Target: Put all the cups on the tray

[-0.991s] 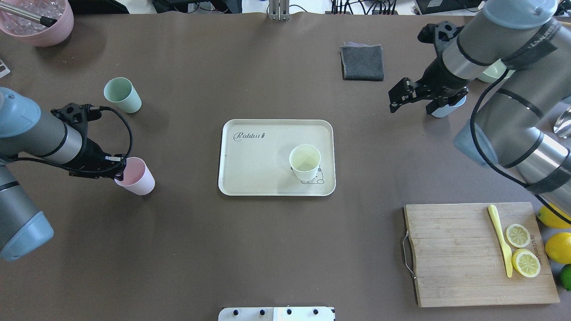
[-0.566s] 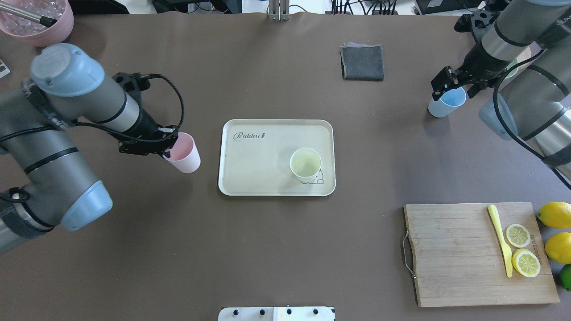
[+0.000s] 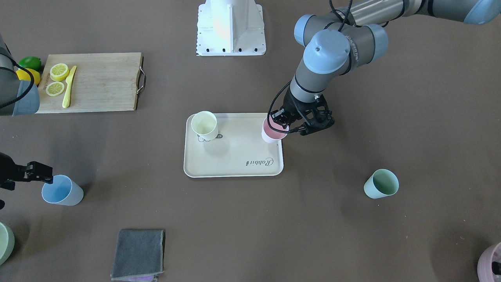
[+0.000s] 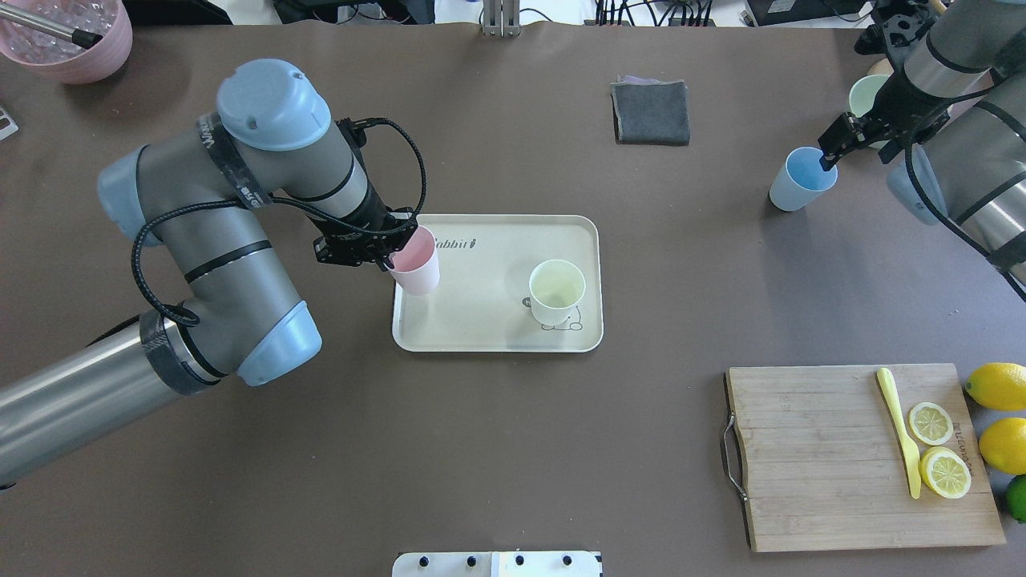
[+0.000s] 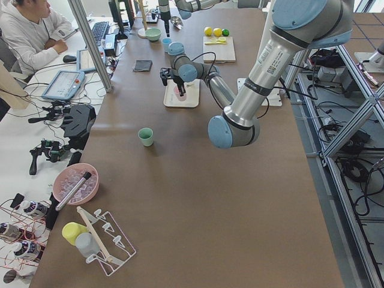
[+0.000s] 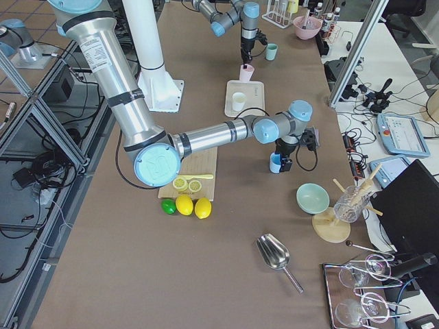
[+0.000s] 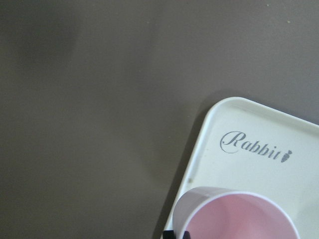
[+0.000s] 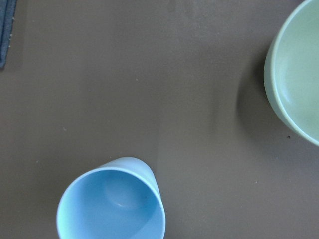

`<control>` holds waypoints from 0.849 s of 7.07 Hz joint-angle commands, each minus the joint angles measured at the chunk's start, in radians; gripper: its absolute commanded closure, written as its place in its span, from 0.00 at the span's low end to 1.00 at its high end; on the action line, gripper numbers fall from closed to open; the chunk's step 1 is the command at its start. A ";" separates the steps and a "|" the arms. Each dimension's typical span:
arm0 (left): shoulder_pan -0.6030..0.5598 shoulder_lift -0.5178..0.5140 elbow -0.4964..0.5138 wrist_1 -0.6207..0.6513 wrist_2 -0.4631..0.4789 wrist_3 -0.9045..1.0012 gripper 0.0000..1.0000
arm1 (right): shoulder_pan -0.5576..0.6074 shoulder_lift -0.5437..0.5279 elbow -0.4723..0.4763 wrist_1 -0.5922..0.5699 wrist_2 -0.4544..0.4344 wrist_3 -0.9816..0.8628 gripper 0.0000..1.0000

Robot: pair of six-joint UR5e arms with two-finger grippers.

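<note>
Fingers (image 4: 388, 256) on left arm pinch pink cup (image 4: 417, 272) rim over tray (image 4: 497, 343) left end; likely light, stiff, slick, rim grip suits

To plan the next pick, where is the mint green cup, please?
In the front-facing view, the mint green cup stands lower right of the tray, on the robot's left.

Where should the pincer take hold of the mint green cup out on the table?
By its rim, from above: the mint green cup stands upright, mouth open, handleless and tapered, so one finger inside and one outside the wall should hold best.
</note>
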 commanded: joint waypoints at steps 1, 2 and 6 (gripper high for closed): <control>0.060 -0.012 0.013 -0.016 0.064 -0.057 0.28 | -0.004 0.024 -0.065 0.024 0.000 0.016 0.02; 0.061 -0.012 -0.004 -0.014 0.063 -0.054 0.02 | -0.010 0.025 -0.065 0.024 0.001 0.045 0.25; -0.118 0.069 -0.209 0.145 -0.058 0.129 0.01 | -0.061 0.028 -0.067 0.052 0.006 0.116 1.00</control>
